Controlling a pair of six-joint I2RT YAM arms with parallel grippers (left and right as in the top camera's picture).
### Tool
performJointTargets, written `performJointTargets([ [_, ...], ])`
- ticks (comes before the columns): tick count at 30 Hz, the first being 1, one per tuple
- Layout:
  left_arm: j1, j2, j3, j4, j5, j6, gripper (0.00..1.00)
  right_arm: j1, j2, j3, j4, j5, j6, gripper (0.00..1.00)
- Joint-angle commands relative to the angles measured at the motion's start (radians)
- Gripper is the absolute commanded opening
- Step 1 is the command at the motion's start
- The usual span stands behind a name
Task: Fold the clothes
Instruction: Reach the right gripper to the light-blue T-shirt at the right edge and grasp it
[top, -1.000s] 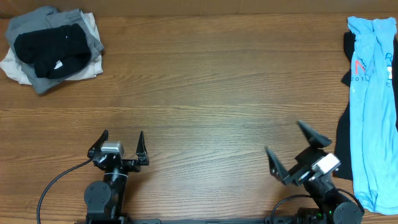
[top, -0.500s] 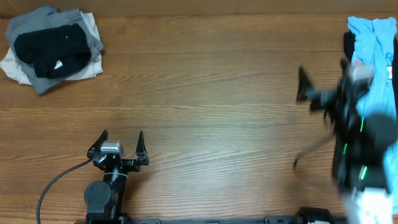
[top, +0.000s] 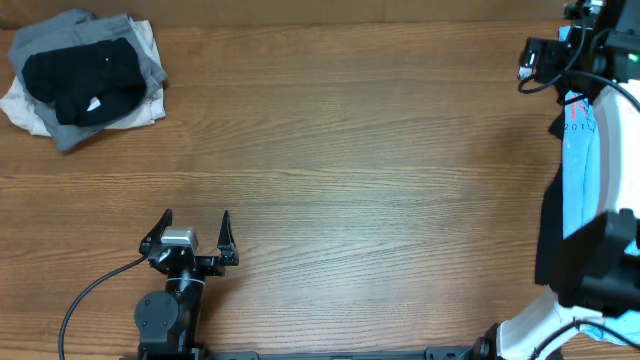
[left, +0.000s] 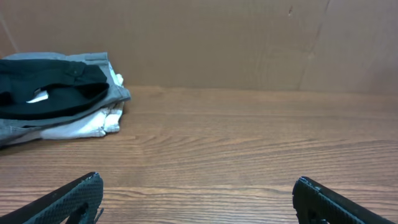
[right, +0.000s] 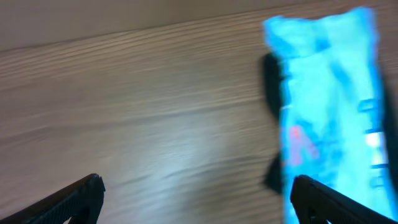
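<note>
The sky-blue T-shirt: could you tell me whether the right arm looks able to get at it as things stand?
Probably yes: the right hand is open, close beside the sky-blue T-shirt, with nothing lying between them.

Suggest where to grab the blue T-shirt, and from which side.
The sky-blue T-shirt lies bunched in a long narrow strip, partly over a black garment. Probably pinch its far end from above, jaws across the strip: there it seems to rest on the table alone.
</note>
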Motion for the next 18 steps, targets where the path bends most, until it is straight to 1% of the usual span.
performJointTargets([
  [1, 0.005, -0.009, -0.003, -0.002, -0.006, 0.018, 1.00, -0.006, 0.061, 0.042, 0.071, 0.322, -0.007, 1.00],
  [3, 0.005, -0.009, -0.003, -0.002, -0.006, 0.018, 1.00, -0.012, 0.108, 0.042, 0.117, 0.430, -0.014, 1.00],
  [4, 0.005, -0.008, -0.003, -0.002, -0.006, 0.018, 1.00, -0.017, 0.133, 0.042, 0.135, 0.445, -0.032, 1.00],
  [9, 0.005, -0.009, -0.003, -0.002, -0.006, 0.018, 1.00, -0.060, 0.233, 0.042, 0.211, 0.444, -0.060, 1.00],
  [14, 0.005, -0.009, -0.003, -0.002, -0.006, 0.018, 1.00, -0.104, 0.297, 0.044, 0.237, 0.417, -0.093, 1.00],
  [18, 0.005, -0.009, -0.003, -0.002, -0.006, 0.018, 1.00, -0.137, 0.325, 0.058, 0.249, 0.333, -0.098, 1.00],
])
